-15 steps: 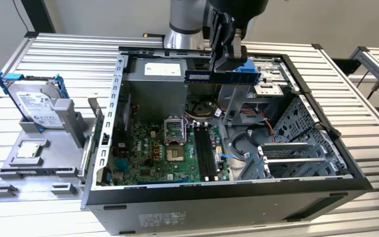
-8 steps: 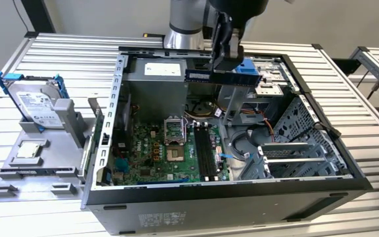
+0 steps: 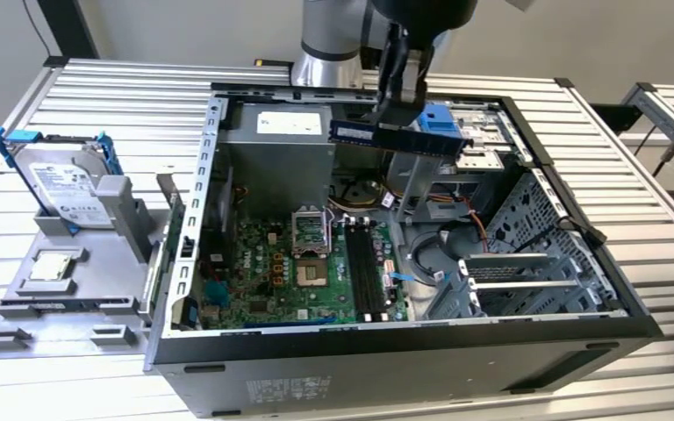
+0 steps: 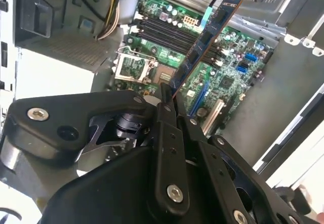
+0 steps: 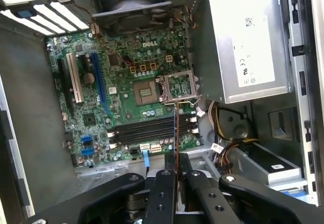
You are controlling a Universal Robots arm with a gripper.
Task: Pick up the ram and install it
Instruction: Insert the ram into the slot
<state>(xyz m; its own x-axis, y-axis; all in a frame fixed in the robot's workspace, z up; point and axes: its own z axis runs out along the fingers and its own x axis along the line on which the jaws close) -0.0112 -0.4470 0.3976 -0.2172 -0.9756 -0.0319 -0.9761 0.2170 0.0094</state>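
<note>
while the black gripper (image 3: 398, 107) pinches the thin dark ram stick (image 3: 398, 137) mid-air, black plastic slots (image 3: 368, 267) lie at its six o'clock in the exterior view; seemingly the carrying step, needing alignment.

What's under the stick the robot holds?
Under the long dark ram stick, gripped by the black end effector, sits the green motherboard with long black memory slots. In the first wrist view, the stick's edge covers a strip of them.

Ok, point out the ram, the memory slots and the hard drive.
ram (image 3: 367, 134): exterior view, its bluish face.
memory slots (image 5: 142, 129): first wrist view, middle of one black slot.
hard drive (image 3: 66, 186): exterior view, its labelled silver face.
</note>
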